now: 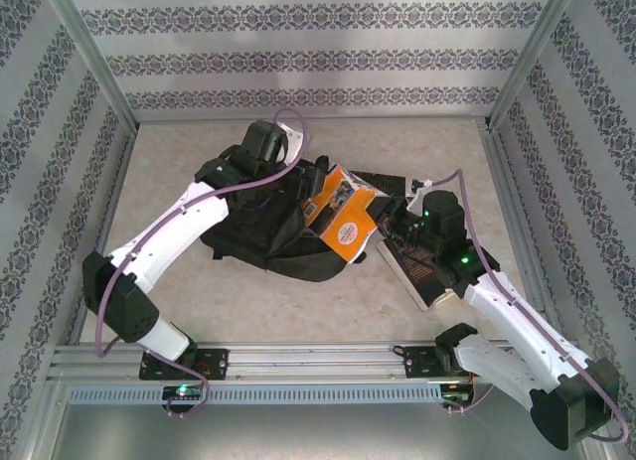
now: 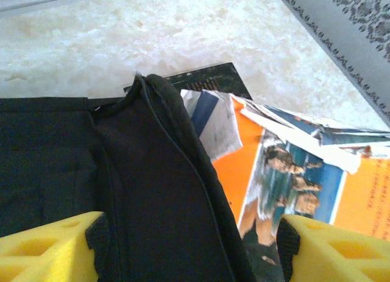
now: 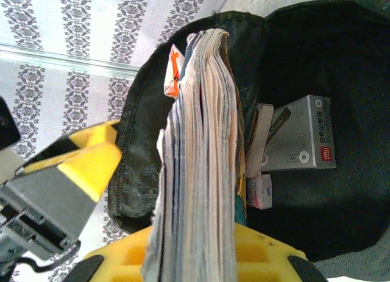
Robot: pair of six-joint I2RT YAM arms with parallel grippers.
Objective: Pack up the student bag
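At mid-worktop (image 1: 298, 311) the student bag (image 1: 248, 236) lies slumped, its mouth facing my right claw (image 1: 382, 222). That claw is clamped on the orange book (image 1: 343, 222), page edges at the opening. My left claw (image 2: 189, 236) stands wide astride the bag's rim, gripping nothing. Recommended: left pinches the rim and lifts, right slides the book in clear of the contents. Count: one bag; one held book; on the worktop one dark book (image 2: 207, 81) and, I judge, one flat book (image 1: 422, 271); inside, one grey box (image 3: 304, 133) and one pink-and-white box (image 3: 259, 192).

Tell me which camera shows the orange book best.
Top external: the orange book shows most of its cover, tilted at the bag. Left wrist catches part of the cover; right wrist sees page edges end on.
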